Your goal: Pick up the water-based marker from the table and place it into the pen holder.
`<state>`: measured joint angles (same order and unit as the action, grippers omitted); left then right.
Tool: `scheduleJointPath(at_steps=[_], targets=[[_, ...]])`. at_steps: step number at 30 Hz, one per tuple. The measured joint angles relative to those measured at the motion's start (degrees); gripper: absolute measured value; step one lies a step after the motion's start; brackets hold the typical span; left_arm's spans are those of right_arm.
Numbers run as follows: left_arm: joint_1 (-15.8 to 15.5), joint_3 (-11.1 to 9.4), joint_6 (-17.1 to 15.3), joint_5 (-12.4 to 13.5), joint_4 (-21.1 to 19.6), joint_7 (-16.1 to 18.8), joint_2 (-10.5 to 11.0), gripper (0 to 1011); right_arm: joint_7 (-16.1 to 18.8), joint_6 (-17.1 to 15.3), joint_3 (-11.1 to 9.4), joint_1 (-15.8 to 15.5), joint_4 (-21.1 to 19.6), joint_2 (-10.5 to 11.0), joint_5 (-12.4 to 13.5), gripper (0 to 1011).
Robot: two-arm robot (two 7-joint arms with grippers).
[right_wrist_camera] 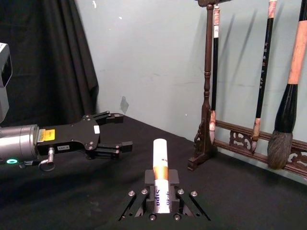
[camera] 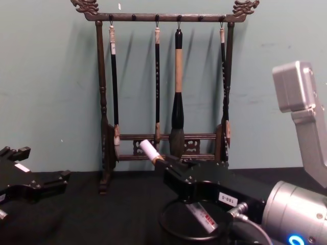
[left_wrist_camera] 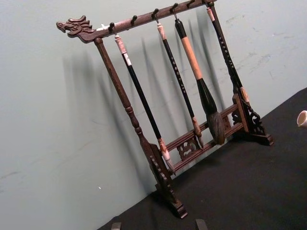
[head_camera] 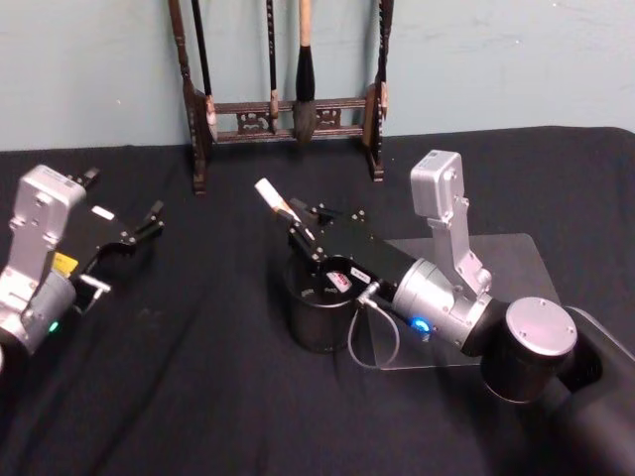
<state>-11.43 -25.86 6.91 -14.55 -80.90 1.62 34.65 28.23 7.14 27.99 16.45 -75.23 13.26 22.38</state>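
Above pen holder — right gripper clamps marker; right wrist view adds orange band; left gripper parked, splayed.

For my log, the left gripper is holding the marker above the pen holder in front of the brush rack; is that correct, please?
Not quite: the right gripper holds the marker above the pen holder in front of the brush rack, as the head view shows. The left gripper sits open, empty.
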Motion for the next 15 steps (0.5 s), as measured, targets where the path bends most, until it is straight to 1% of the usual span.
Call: scheduleJointPath(at_steps=[7,9,10,11,12,13,14,15], targets=[[0.0,0.0,0.0,0.0,0.0,0.0,0.0,1001,0.0,0.0,0.0,0.0,0.0,0.0,0.0,172],[0.0,0.0,0.0,0.0,0.0,0.0,0.0,1001,0.0,0.0,0.0,0.0,0.0,0.0,0.0,205],[0.0,0.0,0.0,0.0,0.0,0.0,0.0,1001,0.0,0.0,0.0,0.0,0.0,0.0,0.1,249],[0.0,0.0,0.0,0.0,0.0,0.0,0.0,1001,0.0,0.0,0.0,0.0,0.0,0.0,0.1,249],[0.0,0.0,0.0,0.0,0.0,0.0,0.0,1001,0.0,0.0,0.0,0.0,0.0,0.0,0.1,308],[0.0,0.0,0.0,0.0,0.0,0.0,0.0,1001,0.0,0.0,0.0,0.0,0.0,0.0,0.1,329],[0.0,0.0,0.0,0.0,0.0,0.0,0.0,1001,0.0,0.0,0.0,0.0,0.0,0.0,0.1,387],[0.0,0.0,0.0,0.0,0.0,0.0,0.0,1001,0.0,0.0,0.0,0.0,0.0,0.0,0.1,398]])
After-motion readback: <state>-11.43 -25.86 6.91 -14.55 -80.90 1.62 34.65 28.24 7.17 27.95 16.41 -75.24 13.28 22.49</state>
